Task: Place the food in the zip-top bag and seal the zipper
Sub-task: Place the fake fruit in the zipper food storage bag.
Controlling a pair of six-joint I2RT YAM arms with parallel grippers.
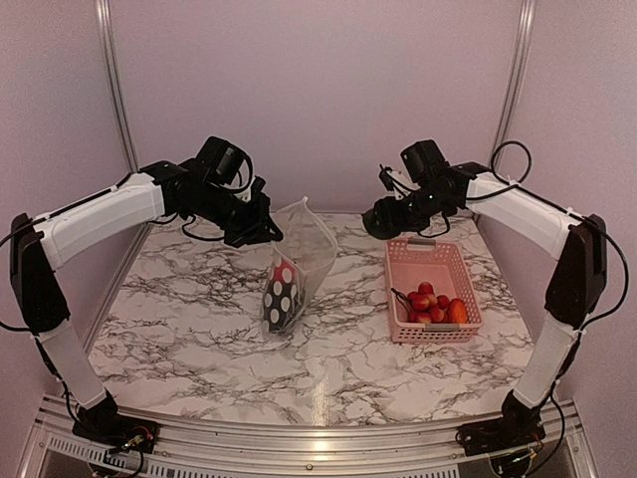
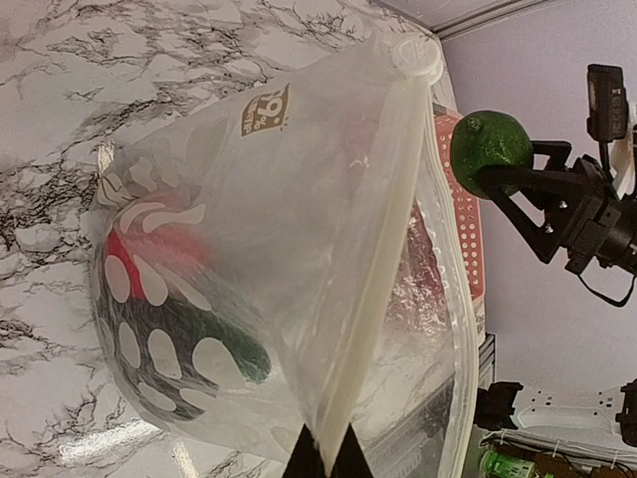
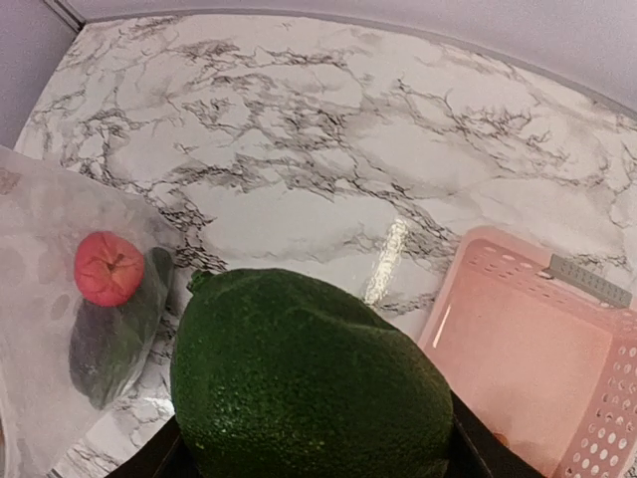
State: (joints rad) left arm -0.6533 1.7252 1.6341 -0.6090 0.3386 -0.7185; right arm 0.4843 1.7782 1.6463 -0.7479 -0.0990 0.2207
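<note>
The zip-top bag (image 1: 299, 254) stands near the middle of the table (image 1: 199, 339), a little toward the left and far edges. It is a soft, clear, crinkled film pouch with its bottom resting on the surface and its mouth lifted. White round dots are printed on its lower part (image 2: 149, 329). The zipper (image 2: 383, 249) is a thin whitish strip running straight along the raised mouth edge.

Inside the bag, at the bottom, lie a smooth round red tomato (image 3: 107, 267) and a long dark green cucumber (image 3: 109, 344), touching each other.

The left gripper (image 1: 267, 231) is pinched fully closed on the zipper edge, its dark fingertips (image 2: 309, 460) clamping the strip and holding the mouth up.

The right gripper (image 1: 383, 219) hangs above the table between the bag and the basket, toward the far edge. Its jaws stand wide around the green fruit (image 3: 309, 383), a bulky, rounded lump with a finely pebbled skin.

The pink basket (image 1: 394, 289) sits near the right edge. It is rigid plastic, rectangular, with slotted and perforated walls. Glossy red pieces (image 1: 428, 302) and an orange carrot (image 1: 458, 312) crowd its near end.

The table top is glossy white with grey marble veining.
</note>
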